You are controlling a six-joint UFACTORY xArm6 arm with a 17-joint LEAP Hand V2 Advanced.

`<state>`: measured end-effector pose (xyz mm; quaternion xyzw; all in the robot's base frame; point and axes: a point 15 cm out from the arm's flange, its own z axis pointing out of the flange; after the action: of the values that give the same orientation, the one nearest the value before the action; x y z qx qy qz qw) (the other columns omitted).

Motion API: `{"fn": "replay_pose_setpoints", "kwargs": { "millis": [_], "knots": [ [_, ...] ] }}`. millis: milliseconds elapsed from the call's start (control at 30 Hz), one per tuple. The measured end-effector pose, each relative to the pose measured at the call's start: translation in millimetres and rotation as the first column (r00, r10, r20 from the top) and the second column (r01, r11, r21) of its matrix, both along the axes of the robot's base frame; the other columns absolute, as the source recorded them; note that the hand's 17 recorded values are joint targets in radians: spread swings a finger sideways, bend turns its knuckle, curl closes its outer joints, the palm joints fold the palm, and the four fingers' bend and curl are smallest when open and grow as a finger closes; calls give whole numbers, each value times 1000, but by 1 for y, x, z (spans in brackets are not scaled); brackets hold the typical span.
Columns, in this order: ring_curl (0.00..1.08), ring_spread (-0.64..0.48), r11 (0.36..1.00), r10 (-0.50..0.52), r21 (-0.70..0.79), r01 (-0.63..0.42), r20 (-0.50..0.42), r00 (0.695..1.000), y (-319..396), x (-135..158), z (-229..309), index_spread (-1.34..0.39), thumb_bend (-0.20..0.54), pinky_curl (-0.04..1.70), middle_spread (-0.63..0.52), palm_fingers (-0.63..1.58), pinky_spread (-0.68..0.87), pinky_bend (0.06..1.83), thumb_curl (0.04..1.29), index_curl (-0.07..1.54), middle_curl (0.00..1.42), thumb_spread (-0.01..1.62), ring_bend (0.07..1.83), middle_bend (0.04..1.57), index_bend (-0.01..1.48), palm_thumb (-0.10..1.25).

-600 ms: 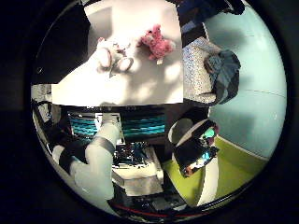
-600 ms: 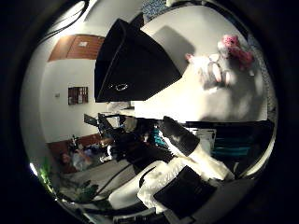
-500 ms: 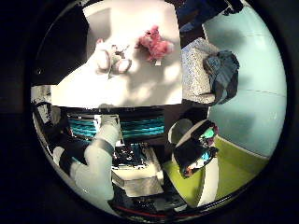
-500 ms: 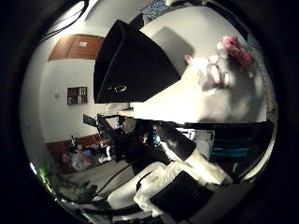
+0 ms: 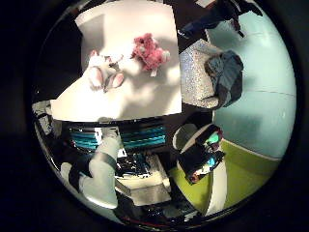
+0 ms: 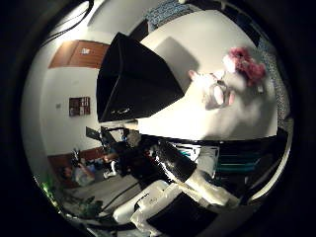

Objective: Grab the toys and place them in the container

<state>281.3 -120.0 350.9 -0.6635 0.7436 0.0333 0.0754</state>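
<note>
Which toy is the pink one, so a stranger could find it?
Start at the white table. Two soft toys lie near its middle, beside a tall black container. The pink toy is the shaggy one, farther from the container than the white toy with pink ears.

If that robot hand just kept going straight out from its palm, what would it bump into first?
Probably the white table, near the white plush toy and pink plush toy. Nothing shows in between, though depth is hard to judge.

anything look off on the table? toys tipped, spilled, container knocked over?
Nothing stands out. The white plush toy and the pink plush toy lie side by side on the white table, both outside the black container, which stands on the same table and looks intact.
</note>
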Motion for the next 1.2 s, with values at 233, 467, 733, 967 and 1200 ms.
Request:
{"fn": "replay_pose_setpoints", "kwargs": {
  "millis": [233,467,733,967,1200],
  "knots": [
    [252,223,999,-36,10,36,-25,999,-13,39,-39,-287,-22,296,170,91,459,570,291,237,329,1123,382,221,147,485],
    [246,222,997,-71,-4,71,1,998,-30,79,-79,-290,-21,285,160,102,451,551,294,250,333,1121,365,230,158,483],
    [243,221,995,-95,12,96,-69,993,-44,96,-134,-291,-23,277,153,110,453,534,296,254,329,1114,354,229,154,474],
    [243,221,991,-135,6,136,-77,988,-67,102,-163,-291,-22,275,148,112,458,527,301,254,327,1111,351,227,153,475],
    [246,222,987,-158,-9,158,-92,983,-92,103,-170,-291,-22,278,144,112,452,514,305,254,328,1106,345,225,154,480]
  ]
}}
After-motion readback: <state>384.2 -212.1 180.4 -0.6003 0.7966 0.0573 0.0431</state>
